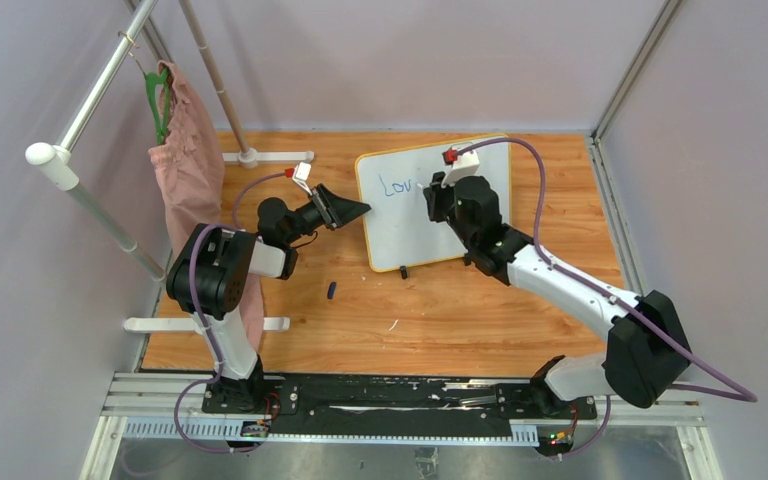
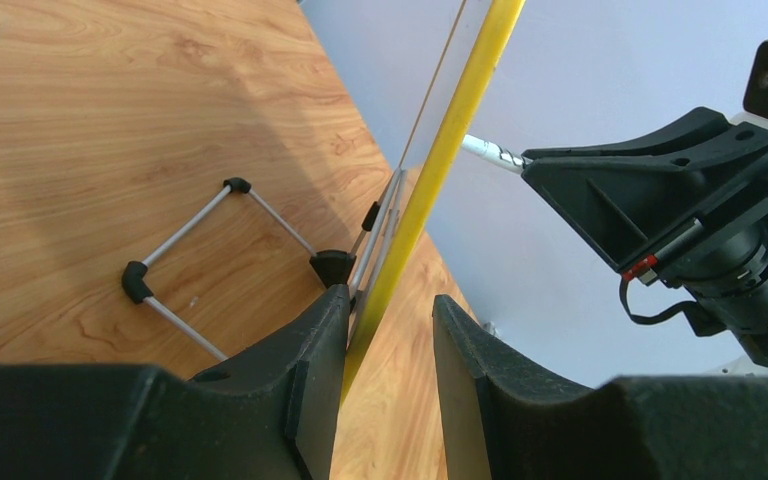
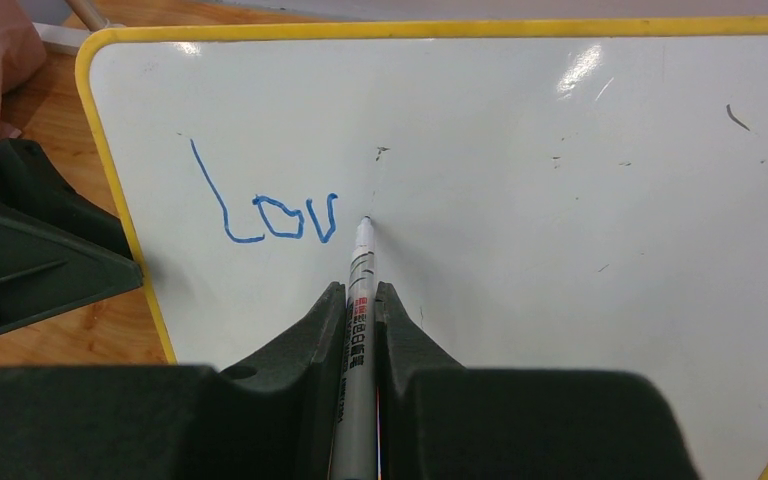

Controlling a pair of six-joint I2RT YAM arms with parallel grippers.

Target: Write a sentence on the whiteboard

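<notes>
**Marker tip on the board, three letters down**

The whiteboard [image 1: 410, 225] stands propped on the far half of the tabletop [image 1: 460, 320], its top rim near the far edge and its black feet toward the middle. The right gripper [image 1: 438, 195] hangs over the board's face. Its jaws are closed tight on a slim white marker [image 3: 358, 300], which runs out between the fingertips. The tip of the marker touches the white surface just to the right of the last letter.

The left gripper [image 1: 355, 210] is at the board's left edge. In the left wrist view the yellow rim [image 2: 440, 150] passes between its two fingers, which stand part-way apart. The rim lies close against one finger [image 2: 310, 350], with bare wood showing before the other. They do not pinch the board.

The sentence [image 3: 270, 210] so far reads "Lov" in thin blue strokes, in the upper left part of the board. The marker barrel carries a small red label block with print below it, too small to read. A few faint dark specks mark the rest of the white face.
</notes>
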